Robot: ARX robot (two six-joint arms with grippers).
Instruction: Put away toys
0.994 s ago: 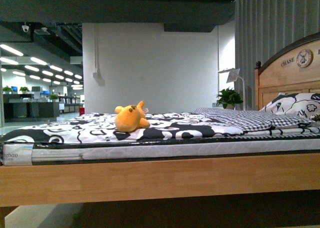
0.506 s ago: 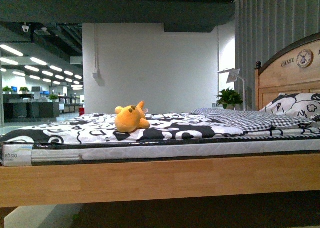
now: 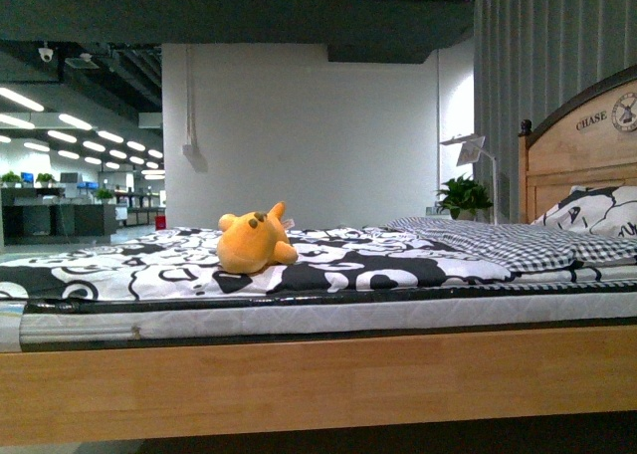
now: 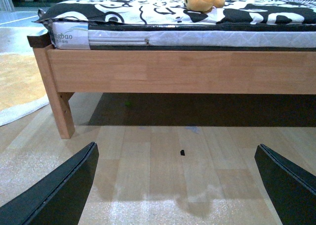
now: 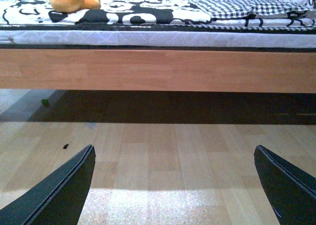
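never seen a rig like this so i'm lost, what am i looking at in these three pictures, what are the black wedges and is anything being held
This is a robot with two arms. One picture comes from a camera on its body, facing a wooden bed. The other two come from cameras on its wrists; the black wedges are each end effector's fingers. The left end effector and right end effector are both open, holding nothing. On the bed's black-and-white sheet lies a yellow-orange plush toy, the thing to put away. A checked blanket lies nearer the headboard.
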